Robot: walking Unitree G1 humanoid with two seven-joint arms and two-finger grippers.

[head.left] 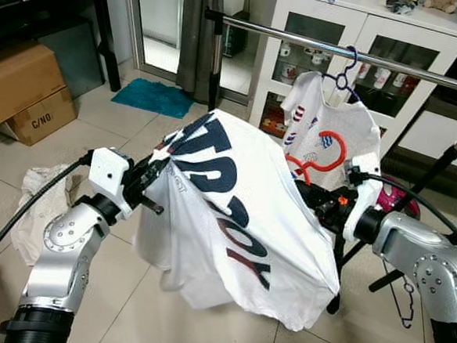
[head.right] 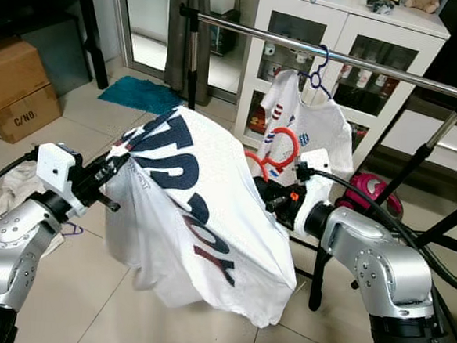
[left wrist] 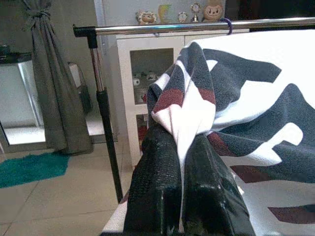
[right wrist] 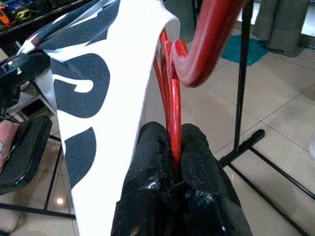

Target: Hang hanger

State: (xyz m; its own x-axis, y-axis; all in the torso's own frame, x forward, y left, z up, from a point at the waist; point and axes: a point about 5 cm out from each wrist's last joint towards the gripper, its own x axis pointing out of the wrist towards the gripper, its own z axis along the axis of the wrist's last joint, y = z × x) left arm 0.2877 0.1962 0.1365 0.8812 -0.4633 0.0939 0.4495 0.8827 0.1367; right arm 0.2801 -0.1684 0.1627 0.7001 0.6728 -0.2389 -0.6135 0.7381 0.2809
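Red hanger (right wrist: 170, 98) inside draped white lettered T-shirt (head.left: 233, 211), below rail (head.left: 354, 53).

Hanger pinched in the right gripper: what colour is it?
Red; the hanger shows best in the right wrist view, clamped in the right gripper.

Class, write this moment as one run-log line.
left gripper: shut on white T-shirt | right gripper: shut on red hanger | rail: hanger not yet hung

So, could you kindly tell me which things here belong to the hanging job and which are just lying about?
Belonging to the job:
- red hanger, clamped in the right gripper
- white T-shirt with dark lettering, pinched by the left gripper
- clothes rail

Lying about:
- cardboard boxes
- teal mat
- crumpled cloth on the floor
- white cabinet
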